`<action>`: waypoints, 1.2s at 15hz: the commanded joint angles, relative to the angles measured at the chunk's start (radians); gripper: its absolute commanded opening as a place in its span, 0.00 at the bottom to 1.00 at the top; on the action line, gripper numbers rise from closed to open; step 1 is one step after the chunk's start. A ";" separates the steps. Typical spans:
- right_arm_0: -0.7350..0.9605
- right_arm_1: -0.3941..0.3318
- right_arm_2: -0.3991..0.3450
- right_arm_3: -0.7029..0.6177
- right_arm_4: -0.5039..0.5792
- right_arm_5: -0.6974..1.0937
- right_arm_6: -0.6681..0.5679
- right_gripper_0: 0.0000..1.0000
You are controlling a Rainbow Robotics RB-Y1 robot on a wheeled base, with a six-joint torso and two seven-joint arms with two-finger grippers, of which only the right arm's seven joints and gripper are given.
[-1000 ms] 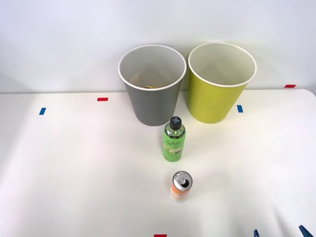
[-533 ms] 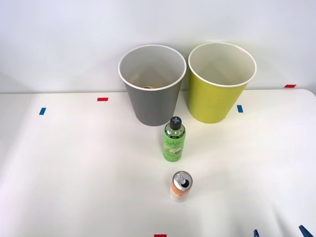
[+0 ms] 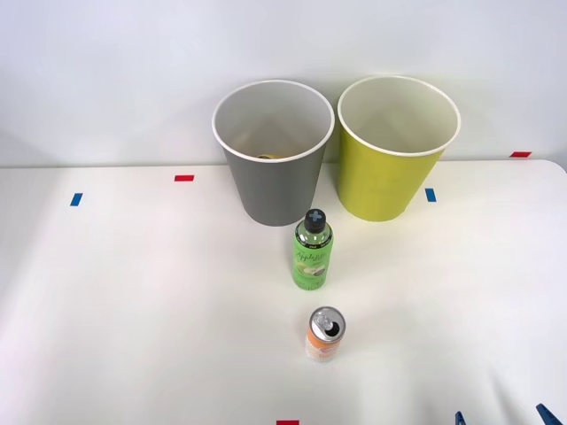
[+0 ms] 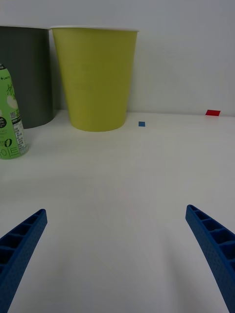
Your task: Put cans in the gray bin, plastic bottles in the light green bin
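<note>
Standing upright, the green bottle [image 3: 312,251] probably feels light and slick. Grip mid-body; right gripper [image 4: 117,254] spread, empty

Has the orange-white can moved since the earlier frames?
No. The orange-white can stands at the same spot, just up and right of the red tape mark at the table's near edge.
</note>
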 commanded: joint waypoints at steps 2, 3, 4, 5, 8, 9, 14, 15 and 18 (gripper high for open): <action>0.000 0.000 0.000 0.000 0.000 0.000 0.000 0.98; 0.000 0.000 0.000 0.000 0.000 0.000 0.000 0.98; 0.000 0.000 0.000 0.000 0.000 0.000 0.000 0.98; 0.000 0.000 0.000 0.000 0.000 0.000 0.000 0.98; 0.000 0.000 0.000 0.000 0.000 0.000 0.000 0.98; 0.000 0.000 0.000 0.000 0.000 0.000 0.000 0.98; 0.000 0.000 0.000 0.000 0.000 0.000 0.000 0.98; 0.000 0.000 0.000 0.000 0.000 0.000 0.000 0.98; 0.000 0.000 0.000 0.000 0.000 0.000 0.000 0.98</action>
